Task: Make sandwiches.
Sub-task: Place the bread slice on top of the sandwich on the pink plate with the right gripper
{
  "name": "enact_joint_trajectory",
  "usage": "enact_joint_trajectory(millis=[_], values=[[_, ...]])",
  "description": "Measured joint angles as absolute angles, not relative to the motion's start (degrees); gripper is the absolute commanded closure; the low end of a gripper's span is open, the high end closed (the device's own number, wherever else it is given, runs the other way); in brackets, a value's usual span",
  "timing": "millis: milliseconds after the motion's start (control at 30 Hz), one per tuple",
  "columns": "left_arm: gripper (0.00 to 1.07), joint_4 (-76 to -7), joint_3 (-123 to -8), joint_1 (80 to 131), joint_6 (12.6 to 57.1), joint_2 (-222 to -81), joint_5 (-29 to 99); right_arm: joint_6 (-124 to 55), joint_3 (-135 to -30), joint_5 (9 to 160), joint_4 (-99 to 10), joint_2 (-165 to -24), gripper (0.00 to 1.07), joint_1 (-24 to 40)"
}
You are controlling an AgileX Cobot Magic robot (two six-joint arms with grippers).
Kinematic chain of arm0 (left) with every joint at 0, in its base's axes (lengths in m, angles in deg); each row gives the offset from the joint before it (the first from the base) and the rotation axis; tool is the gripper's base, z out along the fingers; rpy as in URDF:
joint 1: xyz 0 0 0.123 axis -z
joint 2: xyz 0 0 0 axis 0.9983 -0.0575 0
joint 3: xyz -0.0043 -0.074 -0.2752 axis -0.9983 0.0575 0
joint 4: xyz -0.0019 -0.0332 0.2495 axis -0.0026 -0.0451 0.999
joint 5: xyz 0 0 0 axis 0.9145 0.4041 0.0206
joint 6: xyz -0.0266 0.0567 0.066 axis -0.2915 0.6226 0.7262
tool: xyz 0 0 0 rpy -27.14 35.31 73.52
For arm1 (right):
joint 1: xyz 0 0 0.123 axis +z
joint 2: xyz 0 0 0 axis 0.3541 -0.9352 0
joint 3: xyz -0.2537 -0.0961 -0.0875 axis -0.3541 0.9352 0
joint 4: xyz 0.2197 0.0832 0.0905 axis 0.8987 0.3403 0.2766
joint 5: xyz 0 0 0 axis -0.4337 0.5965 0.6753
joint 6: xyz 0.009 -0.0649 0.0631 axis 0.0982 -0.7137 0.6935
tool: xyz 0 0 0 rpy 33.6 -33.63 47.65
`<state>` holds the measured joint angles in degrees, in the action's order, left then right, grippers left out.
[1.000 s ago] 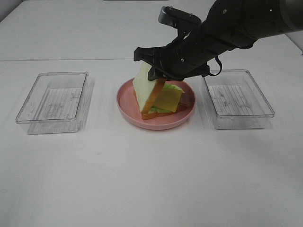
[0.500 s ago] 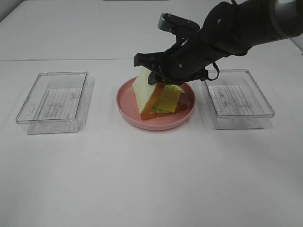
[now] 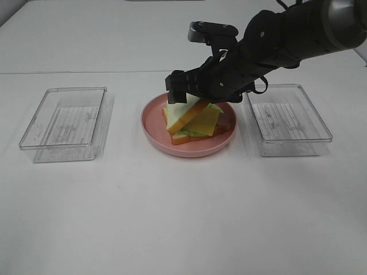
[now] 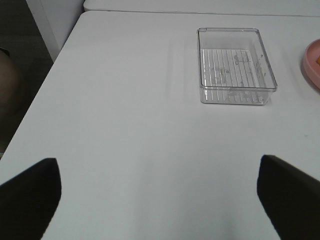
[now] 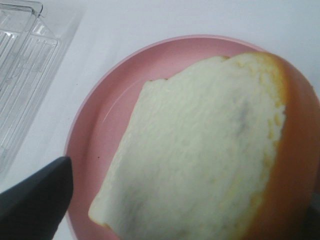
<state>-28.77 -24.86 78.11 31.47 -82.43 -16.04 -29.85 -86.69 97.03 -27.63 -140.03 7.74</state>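
The right arm (image 3: 275, 43) is showing a thick black glossy casing, a grey band far right, and a thin black cable looping beneath.

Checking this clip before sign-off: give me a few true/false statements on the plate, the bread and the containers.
1. The top bread slice lies tilted on the stack. True.
2. The sandwich sits in the right clear container. False: it sits on the pink plate.
3. The left clear container holds a cheese square. False: nothing shows in it.
4. The right gripper is over the plate. True.
5. Yellow cheese shows under the top slice. True.
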Motion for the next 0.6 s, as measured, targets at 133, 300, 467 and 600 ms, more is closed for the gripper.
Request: enact_joint_trajectory(millis=[133,300,467,600], values=[[0.07,-28.8,-24.9,78.1,31.5,-82.4,-16.0,-29.9,-86.7,97.0,-32.2,-140.0,0.15,7.7],[0.07,-28.8,-24.9,78.1,31.5,-82.4,-16.0,-29.9,-86.6,98.1,-39.7,-140.0,0.15,7.7],[0.07,-28.8,-24.9,78.1,31.5,-82.4,-16.0,-29.9,-86.6,101.7,-44.6,-140.0,0.15,7.7],[0.07,-28.8,-24.9,78.1,31.5,-82.4,-16.0,-29.9,-86.6,103.6,-48.7,-140.0,0.15,7.7]])
